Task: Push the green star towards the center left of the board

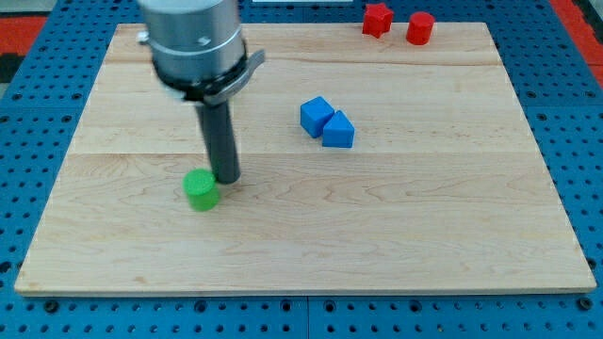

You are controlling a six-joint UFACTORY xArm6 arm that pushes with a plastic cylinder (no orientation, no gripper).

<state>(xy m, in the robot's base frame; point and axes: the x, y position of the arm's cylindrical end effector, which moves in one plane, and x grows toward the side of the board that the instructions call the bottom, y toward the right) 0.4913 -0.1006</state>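
The arm ends in a bare rod with no grasping part, so it holds nothing. The tip (227,179) rests on the wooden board (396,226), touching or just beside the upper right edge of the green block (200,189). That block lies left of the board's middle and slightly below mid-height; it is a cylinder, not a star. Two blue blocks sit touching each other near the board's centre: a cube (316,115) and, to its lower right, a wedge-like piece (338,130). Two red blocks stand near the top edge toward the view's right, a star-like one (377,19) and a rounder one (419,27), close together but apart.
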